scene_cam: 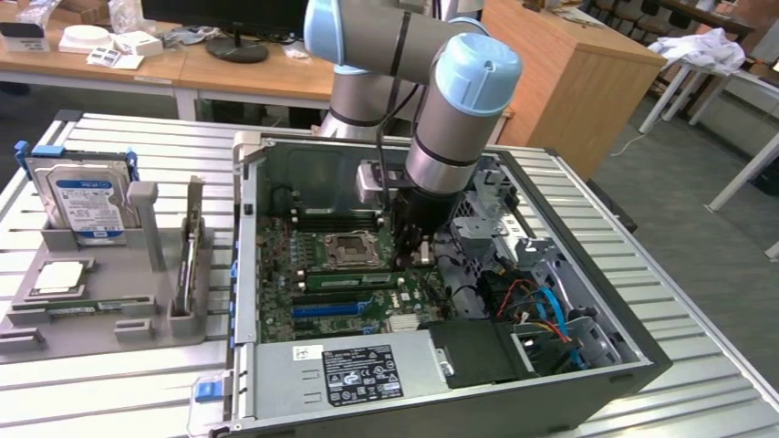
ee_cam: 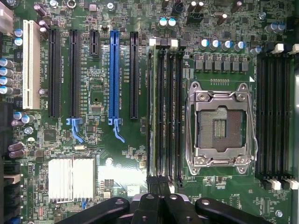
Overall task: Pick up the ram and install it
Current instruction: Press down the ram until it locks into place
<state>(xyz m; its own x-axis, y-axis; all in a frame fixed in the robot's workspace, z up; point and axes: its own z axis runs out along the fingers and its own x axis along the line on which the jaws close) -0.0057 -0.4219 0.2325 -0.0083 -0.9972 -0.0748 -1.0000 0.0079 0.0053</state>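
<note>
The ram (ee_cam: 152,109) is a thin green stick standing edge-up in the memory slot nearest the blue expansion slot (ee_cam: 113,74), beside the open processor socket (ee_cam: 219,123). In the exterior view the ram (scene_cam: 347,278) lies along the motherboard just in front of the socket. My gripper (ee_cam: 159,205) is shut, its fingertips pressed together over one end of this bank of slots, slightly to one side of the ram's line. I cannot tell whether they touch it. In the exterior view the gripper (scene_cam: 411,254) reaches down into the open computer case (scene_cam: 585,365).
A second bank of black memory slots (ee_cam: 273,116) lies beyond the socket. A grey fixture (scene_cam: 109,301) at the exterior view's left holds a hard drive (scene_cam: 86,196) and a processor (scene_cam: 61,276). The power supply (scene_cam: 353,370) and cables (scene_cam: 542,310) crowd the case's near side.
</note>
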